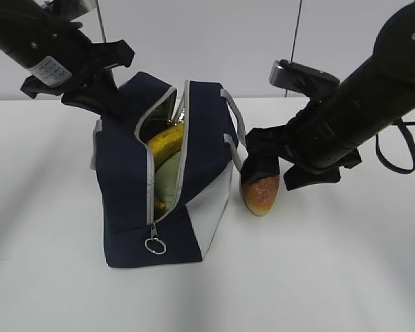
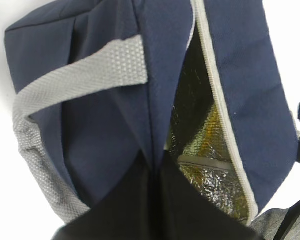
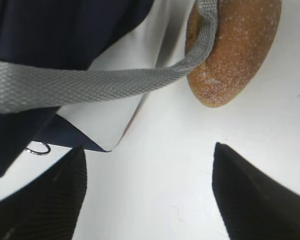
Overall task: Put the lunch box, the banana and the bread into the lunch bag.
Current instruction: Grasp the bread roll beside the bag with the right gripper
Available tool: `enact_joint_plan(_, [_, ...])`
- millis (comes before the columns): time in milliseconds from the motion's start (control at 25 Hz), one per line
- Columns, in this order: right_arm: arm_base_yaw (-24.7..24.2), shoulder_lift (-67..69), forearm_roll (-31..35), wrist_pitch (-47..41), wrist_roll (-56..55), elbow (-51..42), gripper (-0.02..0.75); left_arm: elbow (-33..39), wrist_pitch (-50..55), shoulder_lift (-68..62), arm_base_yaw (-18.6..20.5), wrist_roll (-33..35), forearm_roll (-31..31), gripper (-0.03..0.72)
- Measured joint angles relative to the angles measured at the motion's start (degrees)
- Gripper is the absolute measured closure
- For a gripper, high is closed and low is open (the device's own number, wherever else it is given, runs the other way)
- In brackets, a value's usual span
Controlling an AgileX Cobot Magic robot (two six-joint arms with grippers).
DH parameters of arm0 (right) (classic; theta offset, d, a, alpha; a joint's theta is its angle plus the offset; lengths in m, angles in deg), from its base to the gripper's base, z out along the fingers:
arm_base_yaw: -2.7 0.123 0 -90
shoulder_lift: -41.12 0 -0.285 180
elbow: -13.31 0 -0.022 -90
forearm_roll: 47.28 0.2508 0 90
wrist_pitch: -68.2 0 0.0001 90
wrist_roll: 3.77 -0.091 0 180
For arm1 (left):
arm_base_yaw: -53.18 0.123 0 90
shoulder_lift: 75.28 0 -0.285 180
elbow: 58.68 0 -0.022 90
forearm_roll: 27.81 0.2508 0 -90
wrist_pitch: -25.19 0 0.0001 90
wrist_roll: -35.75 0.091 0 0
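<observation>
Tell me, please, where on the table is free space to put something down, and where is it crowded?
Free: the white table in front of the lunch bag and the bread, and the strip left of the bag. Crowded: between the bag's right side and the bread, where the open right tool reaches, and the bag's mouth, holding the banana.

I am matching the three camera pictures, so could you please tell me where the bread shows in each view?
Exterior view: the bread lies on the table right of the lunch bag, under the right claw.
Left wrist view: not in it.
Right wrist view: top right, behind a grey strap.
Shared landmark: the lunch bag's metal zipper ring.
</observation>
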Motion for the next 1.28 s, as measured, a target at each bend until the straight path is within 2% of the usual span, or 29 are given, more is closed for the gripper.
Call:
enact_joint_plan(320, [0.0, 7.94, -0.88, 0.99, -1.02, 0.0, 0.159, 0.0, 0.16, 0.0, 0.0, 0.0, 0.0, 0.691])
enact_joint_plan(640, [-1.35, 10.2, -3.58, 6.95, -1.79, 0.0, 0.087, 0.0, 0.22, 0.0, 0.0, 0.0, 0.0, 0.691])
enact_joint_plan(880, [-3.2, 10.33, -3.58, 10.69, -1.79, 0.0, 0.079, 0.0, 0.26, 0.0, 0.0, 0.0, 0.0, 0.691])
enact_joint_plan(1280, [-3.2, 15.26, -3.05, 7.84, -1.59, 6.71, 0.079, 0.0, 0.2, 0.0, 0.0, 0.0, 0.02, 0.691])
